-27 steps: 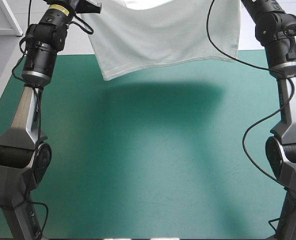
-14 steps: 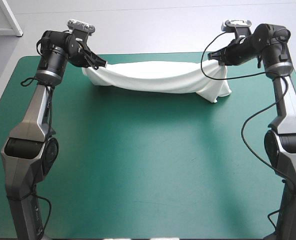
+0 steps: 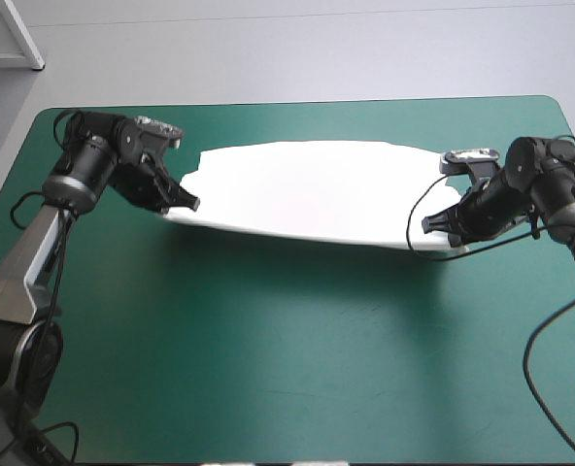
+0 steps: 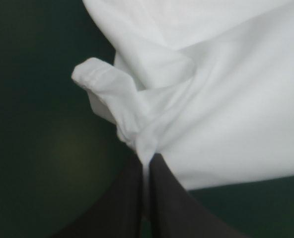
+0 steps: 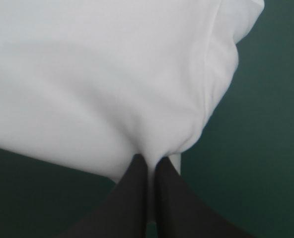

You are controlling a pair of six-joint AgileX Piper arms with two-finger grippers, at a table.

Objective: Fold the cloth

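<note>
T-shirt: white, lay spread as a wide, shallow sheet across the far half of the teal-green counter, long side running left to right. Near edge was pinched at both ends. Cloth was bunched and doubled over at the left tool, and smoother, beside a seam, at the right tool. Between the 2 grips the near edge sagged slightly, with shadow on the counter under it. Top surface had few creases.

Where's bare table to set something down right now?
The near half of the teal-green cover is bare, between the arms, from the T-shirt to the table's near edge. There is a thin strip beyond the T-shirt too. The far band is crowded: left tool and right tool grip the T-shirt's ends.
</note>
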